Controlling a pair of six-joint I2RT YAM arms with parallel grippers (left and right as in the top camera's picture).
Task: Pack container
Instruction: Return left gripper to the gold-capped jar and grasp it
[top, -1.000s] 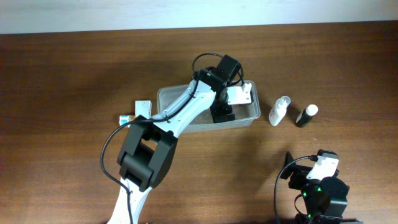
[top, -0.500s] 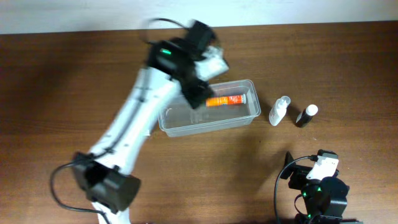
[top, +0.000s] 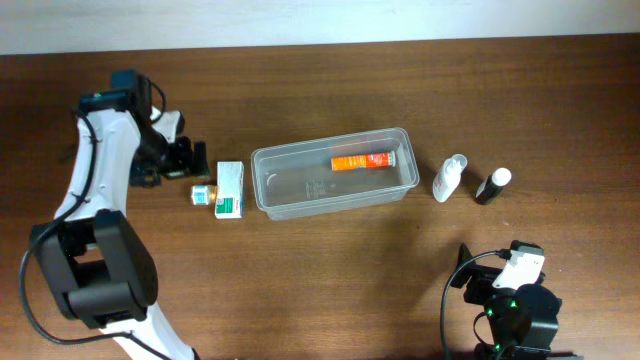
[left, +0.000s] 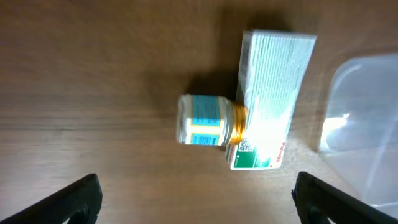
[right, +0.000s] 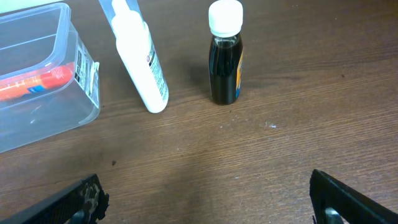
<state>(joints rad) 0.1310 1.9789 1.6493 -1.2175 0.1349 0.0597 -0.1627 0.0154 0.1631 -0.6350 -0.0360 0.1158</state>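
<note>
Mid-table, long side running left to right: container (top: 262, 192), clear tub, open top. One orange tube (top: 360, 161) lies inside along the far wall; the near half and left end of the floor are free.

Left of it, just beside the left wall but not touching: box (top: 230, 189), flat, white and green. A jar (left: 205, 120) lies on its side with its gold cap touching the box's long face.

Further left: left gripper (top: 190, 160), fingers spread wide, holding nothing, just left of the jar and a little beyond it and not over it.

Right of the tub: white bottle (right: 140, 59) near the right wall, dark bottle (right: 225, 59) beyond it, the two apart. Right gripper (right: 211, 205) sits at the near edge, fingers wide apart, empty.

Step judged in hand: approach to the jar or box.
- Jar: close across the labelled body, not the cap. Keep the finger on the box side out of the seam where the cap meets the box, or the box may be pushed against the tub.
- Lift straight up and clear the rim before crossing.

Open room: bare wood left, near and far of the jar. Only its right side is blocked.
</note>
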